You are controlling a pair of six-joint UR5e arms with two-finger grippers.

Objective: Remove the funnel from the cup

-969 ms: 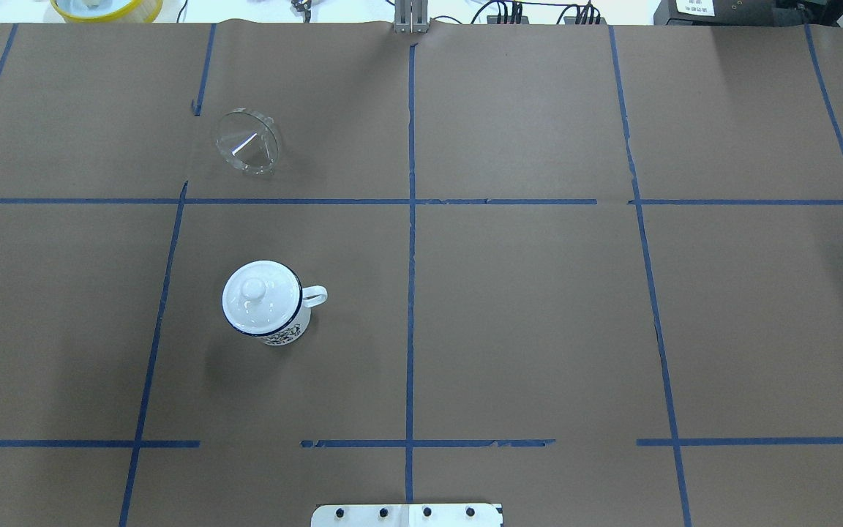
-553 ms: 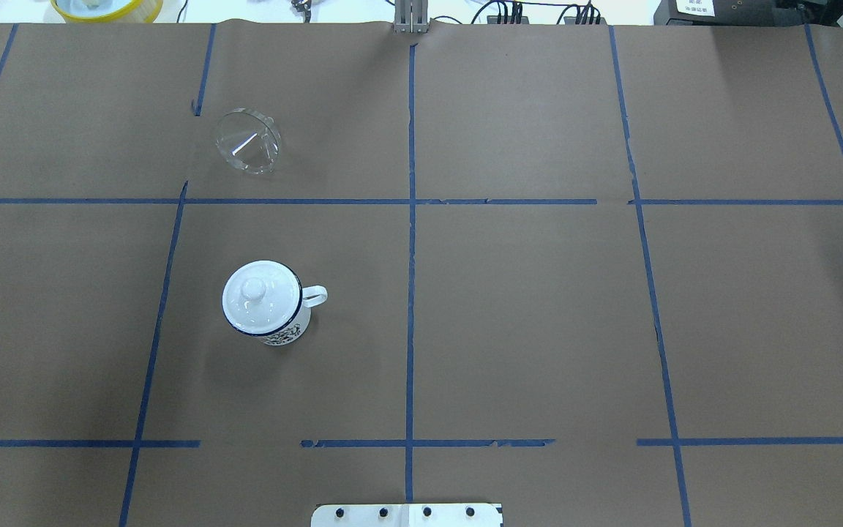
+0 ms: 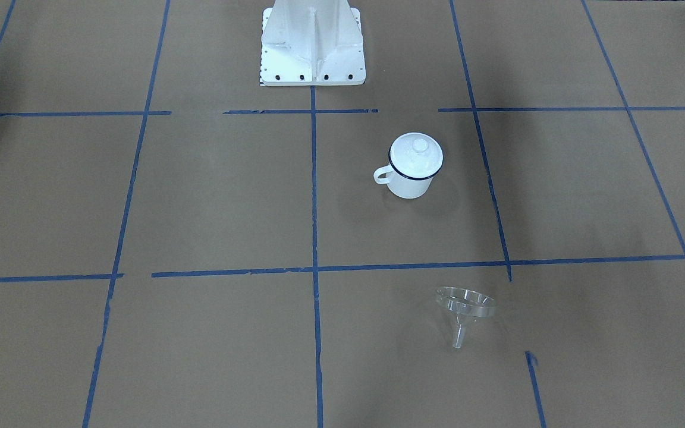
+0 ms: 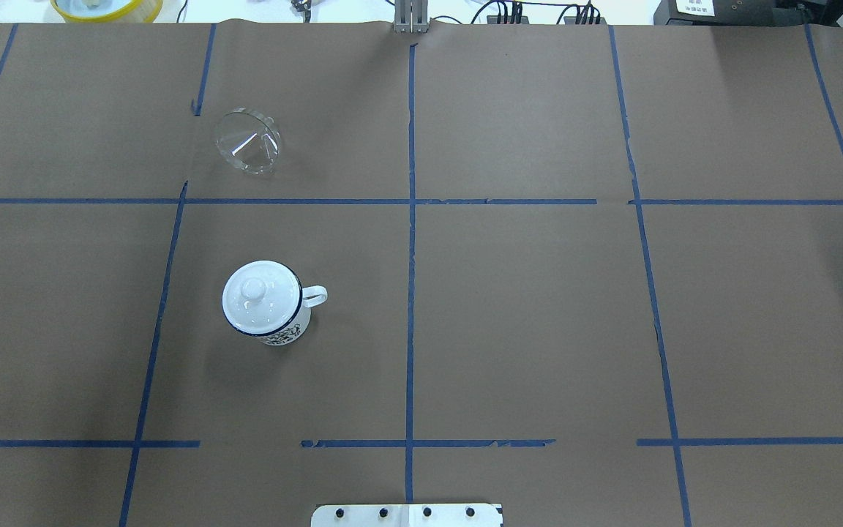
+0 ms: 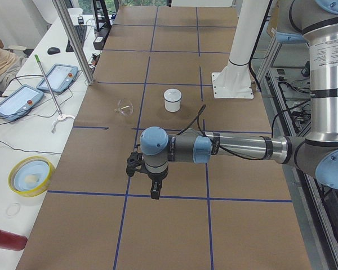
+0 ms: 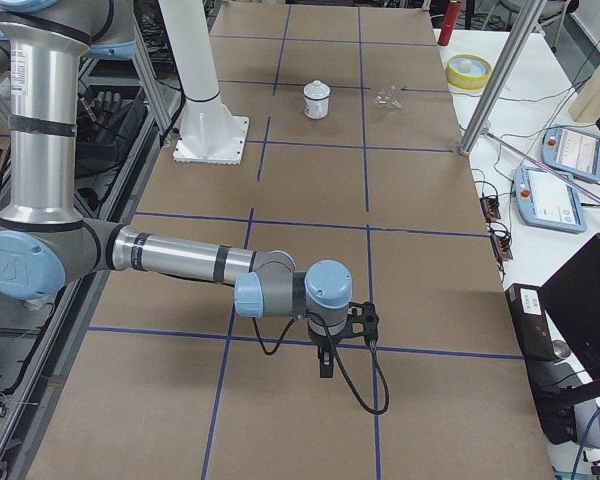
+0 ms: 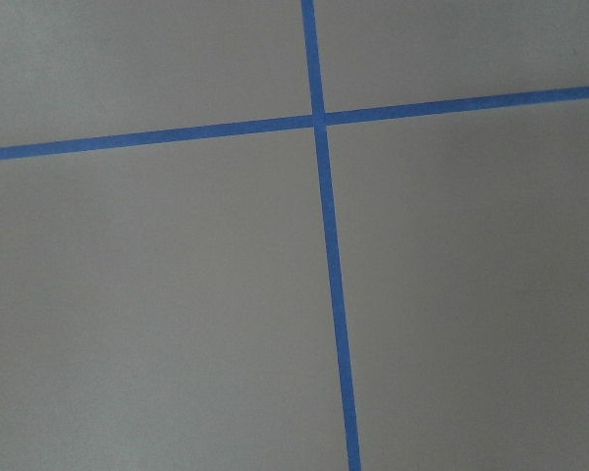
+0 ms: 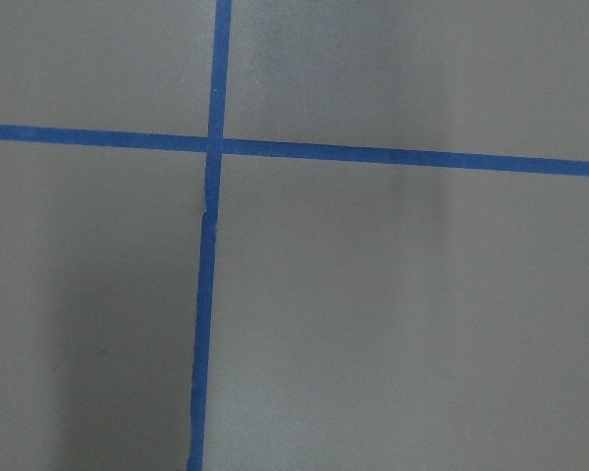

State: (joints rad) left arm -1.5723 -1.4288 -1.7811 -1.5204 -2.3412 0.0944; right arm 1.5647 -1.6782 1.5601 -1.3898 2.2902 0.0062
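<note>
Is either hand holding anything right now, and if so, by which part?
Nothing is held. The funnel lies on the table, the cup stands apart from it, and the left hand and right hand hang well away from both.

Brown paper covers the whole table (image 4: 538,307), ruled into big squares by blue tape lines (image 4: 410,293). The robot's white pedestal (image 3: 313,41) is bolted at the near edge. Out from the pedestal, off to the robot's left, the cup (image 3: 409,185) stands upright, handle turned back toward the pedestal's centre line. Farther out from the pedestal on that same side, across a tape line, there's the funnel (image 4: 247,141), on its side, mouth facing the pedestal, well apart from the cup.
</note>
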